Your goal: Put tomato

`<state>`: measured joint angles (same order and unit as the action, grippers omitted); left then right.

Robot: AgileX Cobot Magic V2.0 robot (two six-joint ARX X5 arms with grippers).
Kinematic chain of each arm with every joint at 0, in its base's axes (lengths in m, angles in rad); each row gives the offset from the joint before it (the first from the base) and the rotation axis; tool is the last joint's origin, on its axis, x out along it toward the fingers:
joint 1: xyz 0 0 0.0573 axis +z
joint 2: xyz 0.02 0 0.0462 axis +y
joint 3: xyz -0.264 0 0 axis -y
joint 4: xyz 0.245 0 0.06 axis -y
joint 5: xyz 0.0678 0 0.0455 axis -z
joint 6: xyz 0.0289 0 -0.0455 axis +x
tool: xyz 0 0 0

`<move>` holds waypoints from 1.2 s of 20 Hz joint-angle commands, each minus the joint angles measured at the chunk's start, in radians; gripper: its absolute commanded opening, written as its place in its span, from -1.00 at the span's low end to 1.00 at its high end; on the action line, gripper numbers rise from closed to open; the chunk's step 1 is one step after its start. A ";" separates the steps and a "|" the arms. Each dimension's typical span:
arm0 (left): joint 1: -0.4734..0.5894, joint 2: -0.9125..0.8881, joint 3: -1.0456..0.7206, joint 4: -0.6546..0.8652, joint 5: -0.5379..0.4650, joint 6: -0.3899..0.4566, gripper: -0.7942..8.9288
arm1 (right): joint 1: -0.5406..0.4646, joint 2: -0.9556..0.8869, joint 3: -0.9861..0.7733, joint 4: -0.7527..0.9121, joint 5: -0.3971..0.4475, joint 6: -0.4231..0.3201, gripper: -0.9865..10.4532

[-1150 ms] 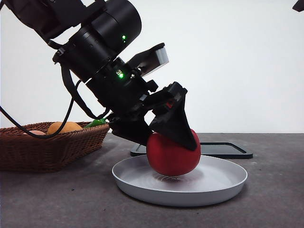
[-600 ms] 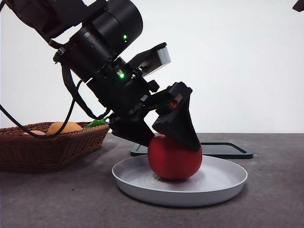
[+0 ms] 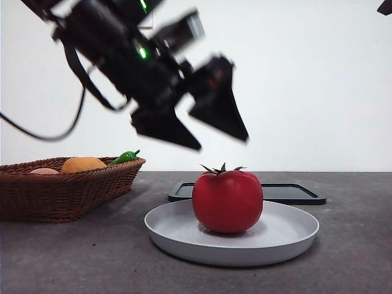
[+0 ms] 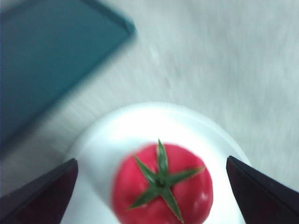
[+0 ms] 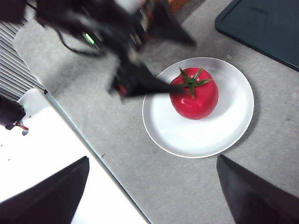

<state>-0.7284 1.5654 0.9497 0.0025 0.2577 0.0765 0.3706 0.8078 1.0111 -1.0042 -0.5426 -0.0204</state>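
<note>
Looking across the grey table (image 3: 355,257), I see the biggest thing in the front view is my own left arm, dark and blurred, hanging above the plate. My left gripper (image 3: 215,142) is spread wide with nothing between the jaws, well clear of the fruit below it; from the wrist the two black tips stand far apart on either side of the tomato, touching nothing.

Next in size, the wicker basket (image 3: 61,196) sits off to one side with an orange fruit (image 3: 82,164) and a small green pepper (image 3: 125,157) in it. Behind the plate lies a flat dark tray (image 3: 294,193).

On the white plate (image 3: 288,236) the tomato (image 3: 227,200) stands upright, stem up, near the middle and resting on its own.

My right gripper (image 5: 149,186) waits high and off to the side, jaws apart, holding nothing.

As I judge it, the putting is done: the tomato is set down and let go. What is left is only to carry my left arm away.
</note>
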 commanded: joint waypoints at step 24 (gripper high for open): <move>0.123 -0.724 0.022 -0.871 0.142 -0.096 0.19 | 0.061 0.240 0.018 0.159 0.043 0.005 -0.07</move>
<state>-0.6022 0.8368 0.9497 -0.8742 0.3958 -0.0174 0.4267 1.0382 1.0111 -0.8524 -0.4976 -0.0196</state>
